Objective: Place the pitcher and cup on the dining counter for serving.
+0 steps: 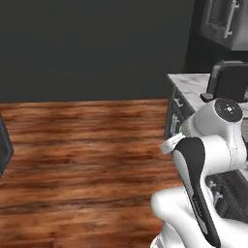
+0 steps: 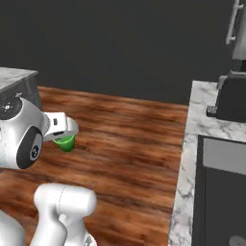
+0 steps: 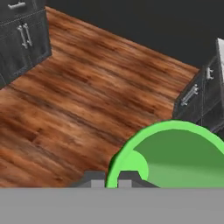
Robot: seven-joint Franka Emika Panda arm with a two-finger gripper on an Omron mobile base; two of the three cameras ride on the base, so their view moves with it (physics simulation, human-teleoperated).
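My gripper (image 3: 111, 180) is shut on the rim of the bright green cup (image 3: 175, 157), one fingertip inside the rim and one outside. In the right base view the cup (image 2: 65, 142) hangs from the gripper (image 2: 64, 136) above the wooden floor, apart from any counter. The pitcher is out of view. A corner of a marble top over dark grey fronts (image 2: 17, 79) shows at the far left of the right base view; I cannot tell whether it is the dining counter.
A marble counter (image 2: 192, 144) with a black appliance (image 2: 233, 96) and a dark inset runs along the right. The same counter (image 1: 191, 85) stands over dark drawers (image 1: 174, 111). Dark cabinets (image 3: 22, 39) flank open wood floor (image 1: 82, 155).
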